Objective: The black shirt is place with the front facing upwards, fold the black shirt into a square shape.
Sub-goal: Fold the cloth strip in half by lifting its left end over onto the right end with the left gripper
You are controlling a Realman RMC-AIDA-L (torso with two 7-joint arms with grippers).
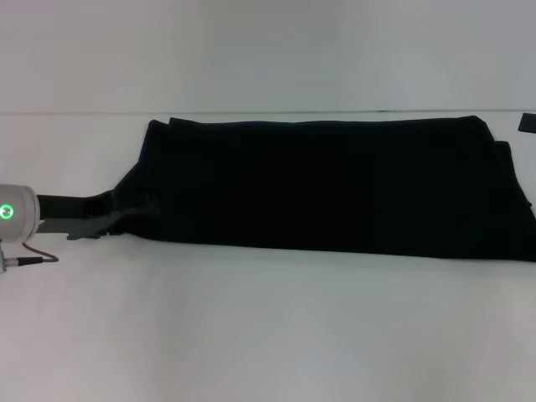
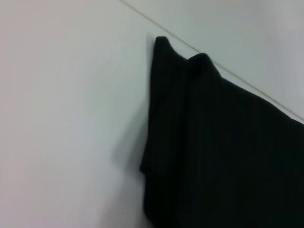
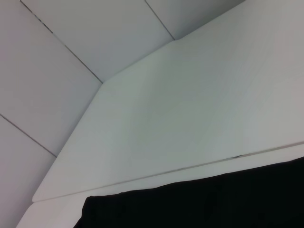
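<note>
The black shirt lies on the white table folded into a long band that runs from left to right, its plain black cloth facing up with no letters showing. My left gripper reaches in from the left and meets the shirt's left end near the front corner, dark against the dark cloth. The left wrist view shows that end of the shirt, with two layered corners. In the right wrist view an edge of the shirt lies along the table. My right gripper is out of view.
The white table extends in front of the shirt and to its left. A small dark shape shows at the right edge beyond the shirt's far corner. A pale wall stands behind the table's far edge.
</note>
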